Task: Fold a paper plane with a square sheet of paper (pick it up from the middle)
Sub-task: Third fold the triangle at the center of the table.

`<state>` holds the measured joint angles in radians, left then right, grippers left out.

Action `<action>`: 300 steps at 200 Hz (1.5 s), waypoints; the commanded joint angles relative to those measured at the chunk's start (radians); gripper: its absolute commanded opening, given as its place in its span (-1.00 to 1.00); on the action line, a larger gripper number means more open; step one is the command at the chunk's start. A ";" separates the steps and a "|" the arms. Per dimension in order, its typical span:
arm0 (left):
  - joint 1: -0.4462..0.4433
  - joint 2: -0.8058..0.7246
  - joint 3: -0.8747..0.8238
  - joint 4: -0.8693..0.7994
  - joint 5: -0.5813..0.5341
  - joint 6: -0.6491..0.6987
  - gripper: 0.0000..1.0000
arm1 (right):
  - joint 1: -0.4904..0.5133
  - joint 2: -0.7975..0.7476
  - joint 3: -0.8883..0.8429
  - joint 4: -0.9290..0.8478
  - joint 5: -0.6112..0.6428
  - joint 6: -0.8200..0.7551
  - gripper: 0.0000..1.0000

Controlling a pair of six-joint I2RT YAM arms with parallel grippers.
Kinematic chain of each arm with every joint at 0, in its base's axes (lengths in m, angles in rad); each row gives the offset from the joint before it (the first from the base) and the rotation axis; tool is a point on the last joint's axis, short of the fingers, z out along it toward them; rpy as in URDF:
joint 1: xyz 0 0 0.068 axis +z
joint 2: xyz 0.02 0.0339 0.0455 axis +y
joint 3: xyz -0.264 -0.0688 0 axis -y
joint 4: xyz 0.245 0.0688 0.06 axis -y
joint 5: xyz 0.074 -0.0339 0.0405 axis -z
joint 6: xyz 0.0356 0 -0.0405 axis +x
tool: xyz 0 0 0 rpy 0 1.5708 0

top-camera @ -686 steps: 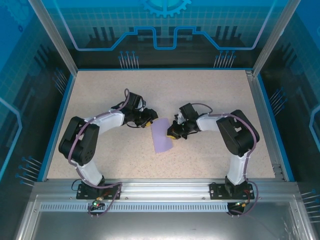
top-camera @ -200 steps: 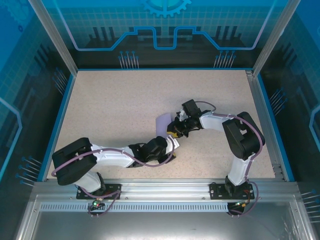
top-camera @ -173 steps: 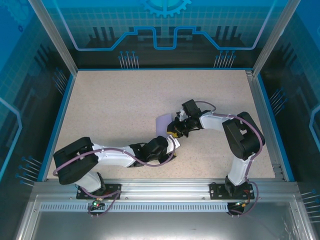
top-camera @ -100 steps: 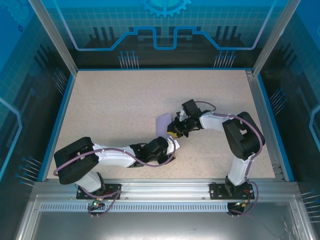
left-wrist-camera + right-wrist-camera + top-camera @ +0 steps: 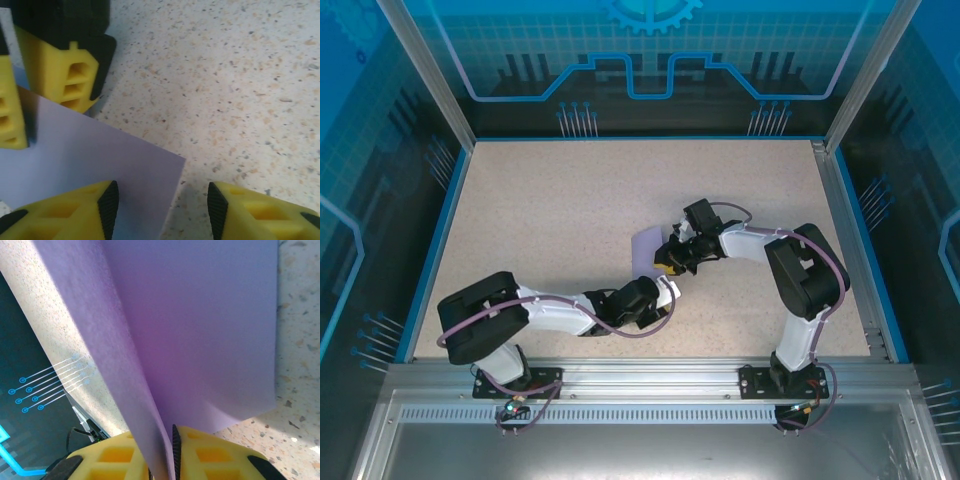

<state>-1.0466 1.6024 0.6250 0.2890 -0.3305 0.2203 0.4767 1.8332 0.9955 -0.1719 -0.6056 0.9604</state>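
Early fold: your right gripper jaws clench the square sheet of paper; left gripper jaws released, corner pinch likely next.

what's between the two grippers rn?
The paper. In the left wrist view it runs from the right gripper, which pinches it, down into the left gripper's open gap.

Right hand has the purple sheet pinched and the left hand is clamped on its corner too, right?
Not quite. The right hand does pinch the purple sheet, but the left hand is not clamped: the left wrist view shows it open, fingers apart, the sheet's edge lying in the gap.
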 commanded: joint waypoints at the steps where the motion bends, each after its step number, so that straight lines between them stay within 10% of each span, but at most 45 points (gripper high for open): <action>1: -0.007 -0.013 -0.002 0.058 -0.073 0.008 -0.06 | -0.012 0.005 0.007 -0.018 0.003 -0.003 -0.61; 77: -0.003 -0.099 -0.059 0.033 -0.067 -0.092 -0.62 | -0.020 0.011 0.006 -0.023 0.019 -0.007 -0.61; 181: 0.059 -0.168 -0.049 -0.027 0.086 -0.167 -0.52 | -0.023 0.006 -0.004 -0.025 0.022 -0.008 -0.61; 238: 0.080 -0.168 -0.041 -0.041 0.133 -0.154 -1.00 | -0.023 0.004 -0.003 -0.027 0.022 -0.008 -0.61; 300: 0.186 -0.167 -0.010 -0.083 0.314 -0.234 -1.00 | -0.033 -0.034 -0.013 -0.081 0.061 -0.038 -0.53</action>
<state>-0.9150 1.4483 0.5808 0.2302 -0.1471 0.0467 0.4683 1.8328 0.9951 -0.1871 -0.5793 0.9558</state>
